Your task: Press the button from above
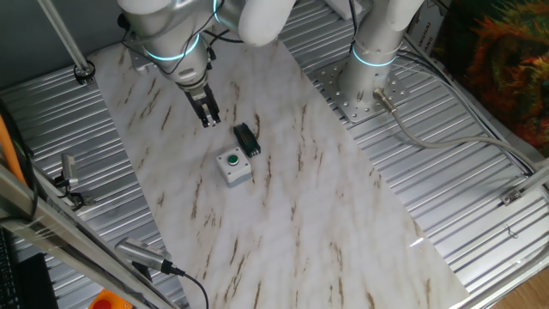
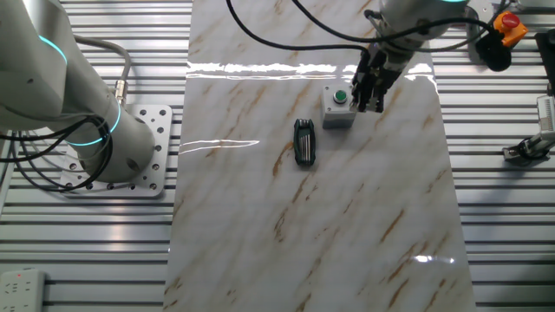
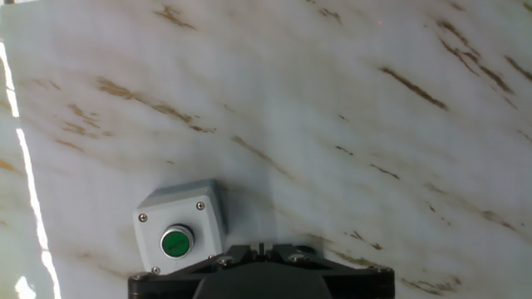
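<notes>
On the marble top, the button (image 1: 231, 159) sits in its grey box (image 1: 233, 167) beside a dark green folding hex key set, with the gripper (image 1: 208, 118) raised off to one side (finger state unclear).

The marbled tabletop (image 1: 283, 197) is seen from high up at one side in one fixed view, and from high up at the opposite side in the other. The grey button box (image 1: 232, 166) and dark green hex key set are shared by both. Straight down, close in, only the box is caught by the hand view.
</notes>
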`<state>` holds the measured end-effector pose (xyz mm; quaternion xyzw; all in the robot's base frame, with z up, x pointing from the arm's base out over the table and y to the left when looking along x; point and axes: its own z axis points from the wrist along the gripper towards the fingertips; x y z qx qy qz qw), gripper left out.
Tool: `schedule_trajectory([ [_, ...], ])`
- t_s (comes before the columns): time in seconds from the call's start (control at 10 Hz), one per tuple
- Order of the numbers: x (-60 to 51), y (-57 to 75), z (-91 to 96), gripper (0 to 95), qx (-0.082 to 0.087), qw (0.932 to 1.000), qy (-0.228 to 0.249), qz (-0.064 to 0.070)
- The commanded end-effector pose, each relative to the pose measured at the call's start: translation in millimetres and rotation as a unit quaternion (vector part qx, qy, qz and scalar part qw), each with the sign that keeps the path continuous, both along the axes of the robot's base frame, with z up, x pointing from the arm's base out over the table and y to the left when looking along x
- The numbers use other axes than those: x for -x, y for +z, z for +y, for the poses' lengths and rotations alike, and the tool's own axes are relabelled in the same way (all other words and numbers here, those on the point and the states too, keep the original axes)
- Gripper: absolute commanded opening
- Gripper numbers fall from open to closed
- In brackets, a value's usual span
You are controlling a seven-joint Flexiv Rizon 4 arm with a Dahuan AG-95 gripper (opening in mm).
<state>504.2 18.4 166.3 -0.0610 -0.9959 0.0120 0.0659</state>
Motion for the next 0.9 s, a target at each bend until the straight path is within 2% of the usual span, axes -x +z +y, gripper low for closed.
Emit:
schedule_trajectory([
  [0.1, -5.2, 1.3, 0.7, 0.0, 0.002, 1.0000, -0.001, 0.003],
  [0.3, -15.4, -5.6, 8.9, 0.0, 0.001, 1.0000, -0.003, 0.001],
  [0.4, -19.2, -14.0, 16.9, 0.0, 0.001, 1.0000, -0.007, -0.003],
  [0.5, -24.3, -30.6, 34.6, 0.0, 0.001, 0.9998, -0.015, -0.010],
  [0.7, -24.7, -40.2, 55.2, 0.0, -0.013, 0.9995, -0.024, -0.016],
  [0.8, -24.4, -41.0, 58.6, 0.0, -0.017, 0.9994, -0.027, -0.016],
  [0.9, -24.2, -41.5, 60.5, 0.0, -0.031, 0.9990, -0.027, -0.017],
])
